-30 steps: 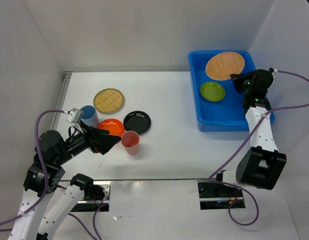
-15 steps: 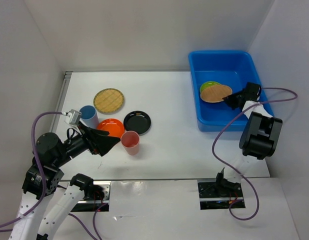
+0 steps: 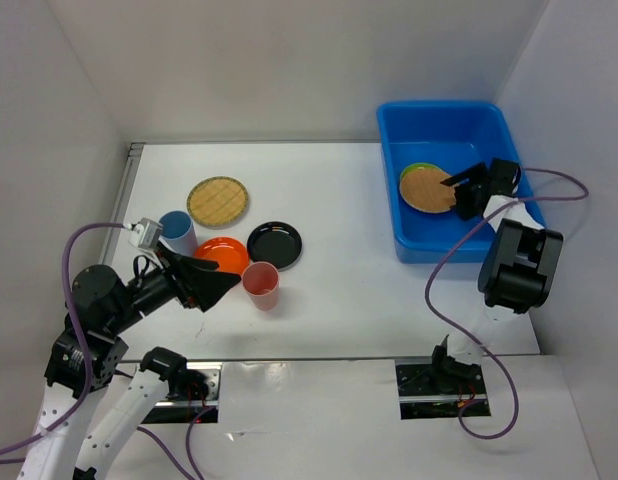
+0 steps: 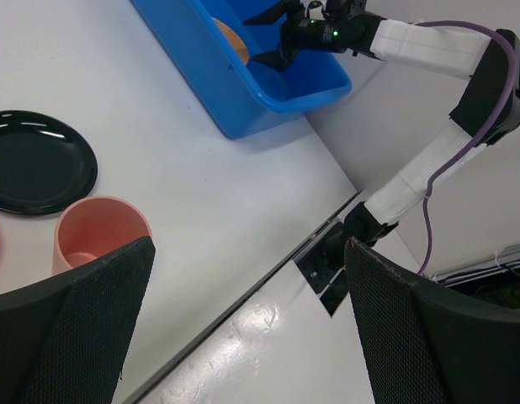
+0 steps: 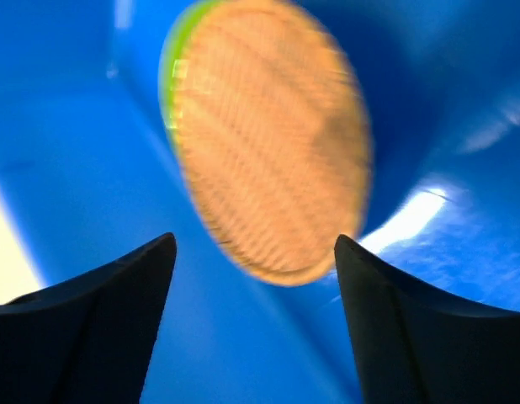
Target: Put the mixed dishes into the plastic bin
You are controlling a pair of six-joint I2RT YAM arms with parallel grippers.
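At far left the blue cup [image 3: 177, 232] stands upright on the white table [image 3: 339, 200]. Just beside it, the left gripper [image 3: 214, 280] is held high with its fingers spread wide and nothing between them; it points toward the dish cluster, probably placed for a next pick. A tan woven plate [image 3: 217, 201] lies flat at the back of the cluster. The orange plate [image 3: 224, 253] is partly covered by the left gripper in the overhead view. The pink cup [image 3: 261, 285] stands mouth-up just beside the black plate [image 3: 274, 244], and in the left wrist view it sits nearest the fingers. These five dishes are outside the bin and not yet dealt with. At right is the plastic bin [image 3: 439, 248], a deep blue tub near the table's right edge. Inside it the lime green plate [image 3: 411, 172] shows only as a sliver under a second tan woven plate [image 3: 428, 188], which lies overlapping it. The right gripper [image 3: 461, 190] reaches over the bin's right wall. Its fingers stand apart on either side of the tan plate's edge and appear to touch nothing, though the right wrist view is blurred. This suggests the plate has been let go to rest where the bin floor and green plate support it.
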